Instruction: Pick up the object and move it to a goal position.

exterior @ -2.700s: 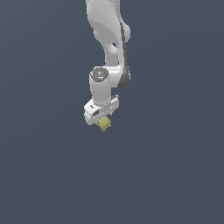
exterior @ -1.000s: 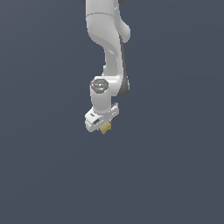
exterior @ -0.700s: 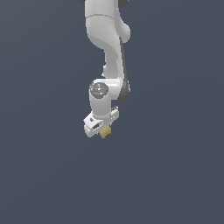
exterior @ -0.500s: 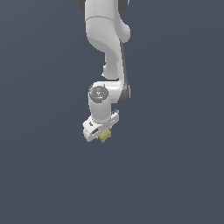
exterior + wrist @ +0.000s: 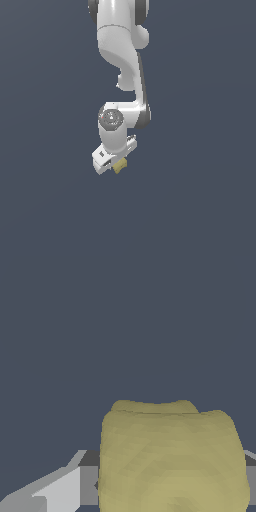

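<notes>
Plainly a carry in progress, judged from how things lie: pale yellow lumpy chunk (image 5: 119, 167) sits tucked at the tip of the white gripper (image 5: 113, 165), at about 6 o'clock from the grey wrist joint disc (image 5: 111, 118) in the exterior view, against bare dark background with no goal marker visible. Fills the lower half of the wrist view as a broad yellow chunk (image 5: 172, 458), with a grey finger (image 5: 60, 488) flanking one side and only a sliver showing on the other. Fingers look pinched on the chunk, though the contact faces themselves stay hidden. Main risk from here: slipping out. Irregular, lumpy surface offers little flat area to press on, so a sharp swing or sudden stop could twist the piece loose; any easing of the squeeze would drop it. Also worth fearing: rotation within the grip, leaving it skewed at release. White arm (image 5: 122, 60) hangs down from 12 o'clock, bending at the wrist joint, with the gripper head canted toward 7 o'clock rather than pointing straight down.
</notes>
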You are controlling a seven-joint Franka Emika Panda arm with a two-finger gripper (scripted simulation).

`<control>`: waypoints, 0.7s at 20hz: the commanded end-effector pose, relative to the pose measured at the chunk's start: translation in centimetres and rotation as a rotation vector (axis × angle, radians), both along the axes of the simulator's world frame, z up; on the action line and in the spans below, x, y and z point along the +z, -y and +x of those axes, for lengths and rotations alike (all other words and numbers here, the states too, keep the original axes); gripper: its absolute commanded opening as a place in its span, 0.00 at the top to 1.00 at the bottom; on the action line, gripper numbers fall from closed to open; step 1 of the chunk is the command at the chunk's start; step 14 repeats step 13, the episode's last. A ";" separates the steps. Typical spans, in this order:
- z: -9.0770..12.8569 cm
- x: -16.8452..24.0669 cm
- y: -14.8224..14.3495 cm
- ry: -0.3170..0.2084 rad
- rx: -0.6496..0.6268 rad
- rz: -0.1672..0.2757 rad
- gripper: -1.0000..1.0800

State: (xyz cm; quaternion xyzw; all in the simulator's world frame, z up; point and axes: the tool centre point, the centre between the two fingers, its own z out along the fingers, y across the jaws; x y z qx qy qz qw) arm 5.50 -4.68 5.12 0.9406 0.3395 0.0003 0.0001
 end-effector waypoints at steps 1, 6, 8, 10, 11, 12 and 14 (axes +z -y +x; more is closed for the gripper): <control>1.0 0.1 0.0 0.000 0.000 0.000 1.00; 2.2 0.1 0.0 0.000 0.000 0.000 1.00; 2.5 0.2 0.0 0.000 0.000 0.000 1.00; 2.7 0.2 0.0 0.000 0.000 0.000 1.00; 2.8 0.2 0.0 0.000 0.000 0.000 1.00; 2.8 0.2 0.0 0.000 0.000 0.000 1.00; 2.8 0.2 0.0 0.000 0.000 0.000 1.00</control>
